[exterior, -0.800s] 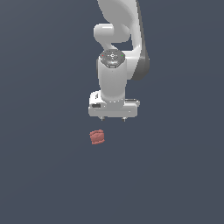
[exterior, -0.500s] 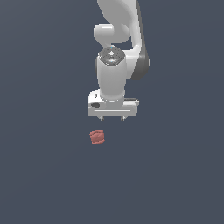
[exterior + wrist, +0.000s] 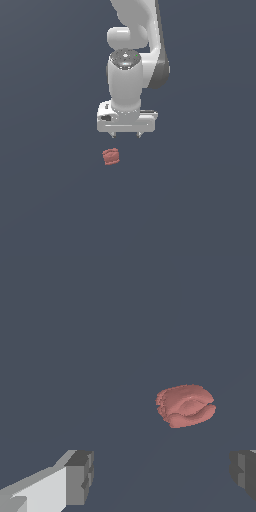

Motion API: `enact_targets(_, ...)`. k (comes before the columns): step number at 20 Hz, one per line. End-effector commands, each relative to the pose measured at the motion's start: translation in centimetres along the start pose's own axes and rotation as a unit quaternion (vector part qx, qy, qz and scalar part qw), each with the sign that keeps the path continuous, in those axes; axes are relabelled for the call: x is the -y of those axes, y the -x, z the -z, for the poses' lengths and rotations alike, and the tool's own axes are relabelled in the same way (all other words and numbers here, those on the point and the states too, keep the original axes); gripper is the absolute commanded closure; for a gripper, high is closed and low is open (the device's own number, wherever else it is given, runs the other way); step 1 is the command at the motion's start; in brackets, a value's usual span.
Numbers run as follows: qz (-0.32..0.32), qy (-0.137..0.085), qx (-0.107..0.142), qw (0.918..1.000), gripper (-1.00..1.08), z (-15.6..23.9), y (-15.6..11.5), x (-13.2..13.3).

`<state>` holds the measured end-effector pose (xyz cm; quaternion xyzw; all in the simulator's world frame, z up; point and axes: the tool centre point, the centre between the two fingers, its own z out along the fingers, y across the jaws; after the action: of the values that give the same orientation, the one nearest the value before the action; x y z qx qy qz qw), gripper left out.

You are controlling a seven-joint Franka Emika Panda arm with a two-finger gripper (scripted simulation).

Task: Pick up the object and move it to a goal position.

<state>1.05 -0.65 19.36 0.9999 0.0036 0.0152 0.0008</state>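
Note:
The object (image 3: pixel 111 156) is a small dull-red lumpy block lying on the dark grey floor; in the wrist view the object (image 3: pixel 186 405) shows as a rounded red lump. My white gripper (image 3: pixel 125 135) hangs above it, a little toward the exterior view's right, pointing straight down. Its two short fingertips (image 3: pixel 113 134) stand wide apart with nothing between them. In the wrist view the gripper (image 3: pixel 162 476) is open, and the block sits beyond the gap, nearer one grey finger pad (image 3: pixel 242 468) than the other.
A flat, dark grey floor (image 3: pixel 200 200) fills both views. The white arm (image 3: pixel 135 45) rises from the gripper to the top edge of the exterior view.
The gripper has shifted slightly toward the exterior view's left and a little higher. The red block has not moved.

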Motion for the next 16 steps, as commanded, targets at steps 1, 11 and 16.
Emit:
enact_targets(1, -0.006, 0.000, 0.001, 1.0000, -0.92, -0.1, 0.0, -0.1)
enact_targets(11, -0.086, -0.003, 0.003, 0.9963, -0.92, -1.2, -0.2, -0.8)
enact_targets(16, -0.154, -0.004, 0.006, 0.9881, -0.92, -2.2, -0.4, -1.5)
